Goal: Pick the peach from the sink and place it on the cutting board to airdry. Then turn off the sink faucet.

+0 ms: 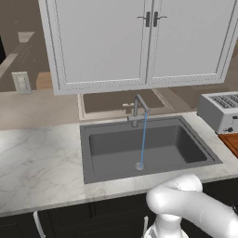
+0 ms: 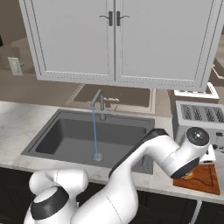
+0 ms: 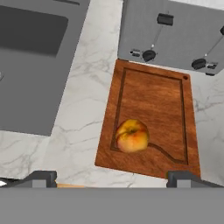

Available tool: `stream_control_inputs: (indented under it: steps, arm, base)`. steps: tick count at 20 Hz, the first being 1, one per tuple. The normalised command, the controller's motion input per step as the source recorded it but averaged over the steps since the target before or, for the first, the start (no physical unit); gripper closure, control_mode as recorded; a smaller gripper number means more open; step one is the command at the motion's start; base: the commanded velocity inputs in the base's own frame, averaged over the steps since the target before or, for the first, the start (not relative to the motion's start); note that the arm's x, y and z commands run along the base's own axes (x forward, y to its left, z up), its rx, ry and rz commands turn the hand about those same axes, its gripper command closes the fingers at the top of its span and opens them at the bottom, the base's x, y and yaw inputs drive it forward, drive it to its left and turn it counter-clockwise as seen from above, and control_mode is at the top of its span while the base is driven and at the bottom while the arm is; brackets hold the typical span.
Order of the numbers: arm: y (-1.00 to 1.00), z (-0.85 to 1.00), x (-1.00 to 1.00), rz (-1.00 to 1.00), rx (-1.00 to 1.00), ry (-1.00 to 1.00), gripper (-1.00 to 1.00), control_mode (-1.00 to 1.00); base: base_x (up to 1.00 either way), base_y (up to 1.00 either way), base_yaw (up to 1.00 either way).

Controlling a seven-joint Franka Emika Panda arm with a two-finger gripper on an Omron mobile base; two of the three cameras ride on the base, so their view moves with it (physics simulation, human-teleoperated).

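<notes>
The peach rests on the cutting board near its front-left corner, on the board's groove. My gripper hovers above it, open, with fingertips spread wide and nothing between them. The same board lies right of the sink, under my wrist, and its corner shows at the right edge of the left base view. The sink faucet stands behind the sink with a thin blue stream of water running down to the drain.
A silver toaster stands right behind the cutting board, close to its far edge. White wall cabinets hang above the faucet. Marble counter stretches left of the sink. My arm crosses the sink's right front corner.
</notes>
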Motion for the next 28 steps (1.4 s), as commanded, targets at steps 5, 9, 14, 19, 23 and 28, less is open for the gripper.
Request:
stream_control_inputs:
  steps: [5, 9, 14, 19, 23, 28]
  arm:
    - [0.65, 0.12, -0.4, 0.0, -0.05, -0.03, -1.0, -1.0]
    - [0.52, 0.3, -0.25, 0.12, -0.08, -0.03, -1.0, -1.0]
    - [0.5, 0.33, -0.09, 0.11, -0.05, -0.02, -1.0, -1.0]
    - [0.41, 0.33, -0.16, 0.07, 0.0, 0.03, -1.0, -1.0]
    - [0.22, 0.41, -0.31, 0.02, 0.0, -0.2, -1.0, -1.0]
    - [0.2, 0.3, -0.19, 0.03, 0.0, -0.2, -1.0, -1.0]
  base:
    - [0.0, 0.0, 0.0]
    - [0.0, 0.0, 0.0]
    - [0.0, 0.0, 0.0]
    - [0.0, 0.0, 0.0]
    - [0.0, 0.0, 0.0]
    - [0.0, 0.0, 0.0]
